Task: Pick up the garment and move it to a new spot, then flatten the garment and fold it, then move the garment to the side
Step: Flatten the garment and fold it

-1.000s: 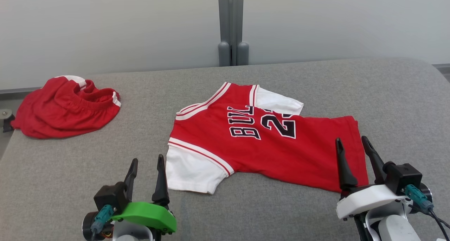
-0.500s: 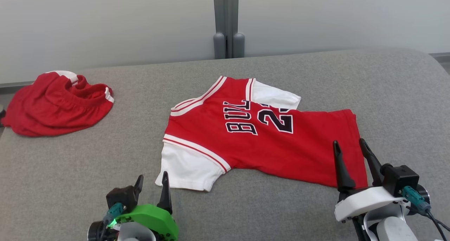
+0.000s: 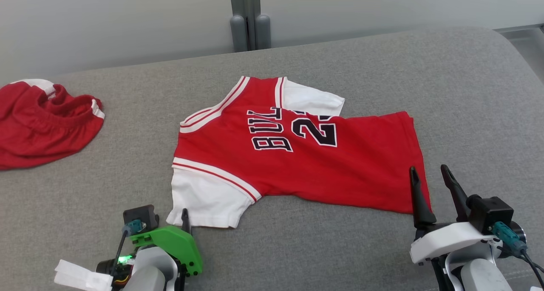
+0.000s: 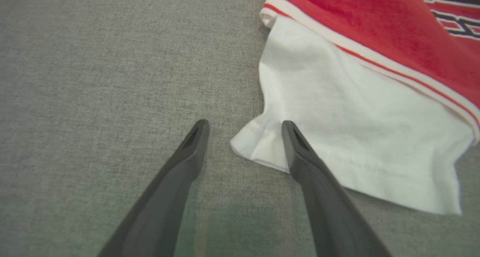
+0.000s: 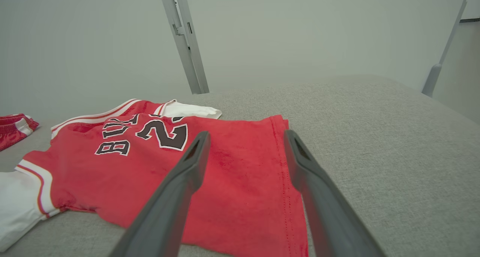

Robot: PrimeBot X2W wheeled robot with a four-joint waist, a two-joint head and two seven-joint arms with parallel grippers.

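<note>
While jersey [image 3: 306, 163] lies on cushion [image 3: 323, 248], left fingers [image 4: 176, 174] gape near sleeve [image 4: 337, 137].

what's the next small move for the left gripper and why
Probably ease the open left gripper down and close on the white sleeve corner of the red basketball jersey: that corner lies between its fingers on the grey fabric surface.

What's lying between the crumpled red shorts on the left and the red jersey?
Nothing. In the head view, the stretch of grey surface between the red shorts and the jersey is bare.
</note>
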